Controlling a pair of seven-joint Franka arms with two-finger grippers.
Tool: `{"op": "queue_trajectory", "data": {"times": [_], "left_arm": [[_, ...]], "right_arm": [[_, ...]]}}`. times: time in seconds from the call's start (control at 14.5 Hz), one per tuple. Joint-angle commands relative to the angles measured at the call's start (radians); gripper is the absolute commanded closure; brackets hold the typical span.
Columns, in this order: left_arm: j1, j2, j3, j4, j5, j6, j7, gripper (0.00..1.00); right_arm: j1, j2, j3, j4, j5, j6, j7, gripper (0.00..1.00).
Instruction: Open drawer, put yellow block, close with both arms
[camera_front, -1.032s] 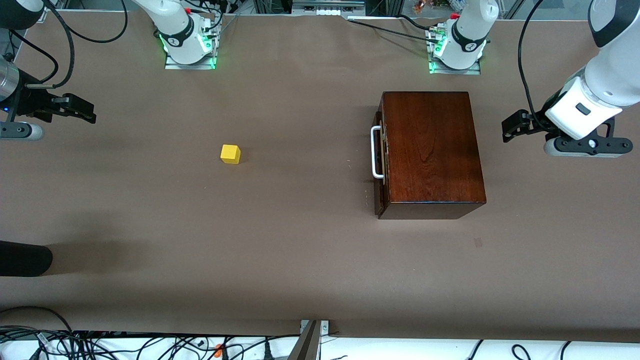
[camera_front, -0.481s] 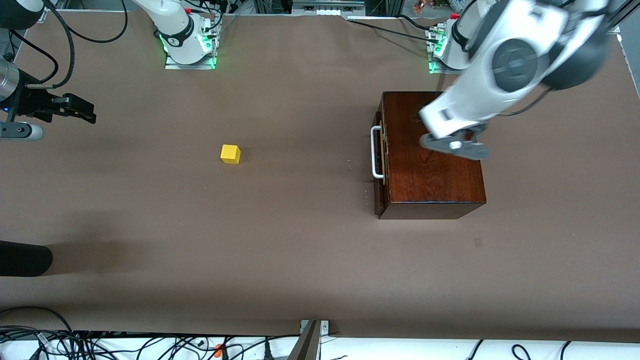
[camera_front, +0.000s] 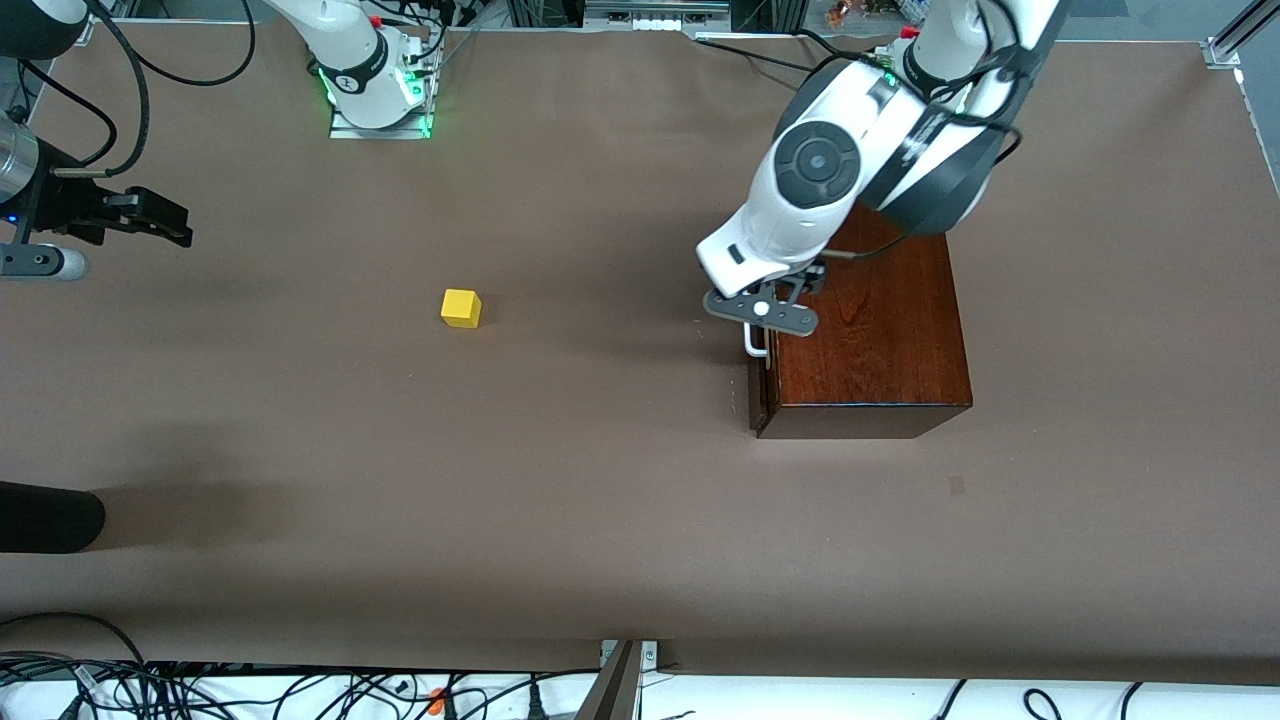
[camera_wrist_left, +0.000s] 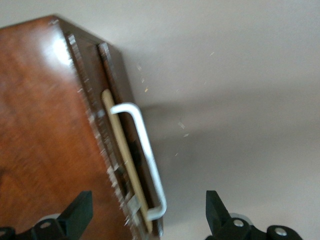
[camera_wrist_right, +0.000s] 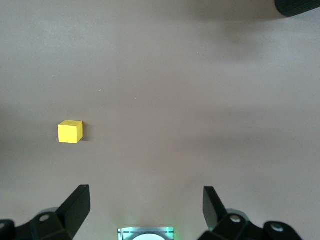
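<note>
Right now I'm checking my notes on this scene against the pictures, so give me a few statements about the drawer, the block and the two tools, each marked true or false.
1. The drawer is pulled fully out of the wooden box. False: it sits almost shut, showing only a thin strip of pale wood by its front.
2. The left tool hangs over the white handle with its fingers open. True.
3. The yellow block lies inside the drawer. False: it rests on the bare table, toward the right arm's end.
4. The right tool is open and holds nothing. True.
5. The left tool grips the yellow block. False: its fingers are empty and spread on either side of the handle.
</note>
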Motion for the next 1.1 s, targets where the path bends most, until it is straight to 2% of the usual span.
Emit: {"op": "queue_trajectory", "data": {"times": [0.0,0.14,0.48,0.69,1.03], "left_arm": [[-0.062,0.049,0.009,0.029,0.108,0.026,-0.025,0.00],[-0.067,0.065,0.008,0.023,0.150,0.026,-0.076,0.00],[-0.097,0.098,0.011,0.011,0.161,0.026,-0.229,0.00],[-0.133,0.123,0.008,0.009,0.248,0.036,-0.364,0.00],[-0.139,0.155,0.009,0.006,0.267,0.036,-0.380,0.00]], "right_arm": [[-0.005,-0.011,0.003,-0.007,0.013,-0.002,0.004,0.00],[-0.005,-0.011,0.003,-0.007,0.013,-0.003,0.004,0.00],[-0.005,-0.011,0.001,-0.007,0.013,-0.005,0.003,0.00],[-0.005,-0.011,0.003,-0.007,0.013,-0.007,0.004,0.00],[-0.003,-0.011,0.004,-0.007,0.013,-0.002,0.006,0.00]]}}
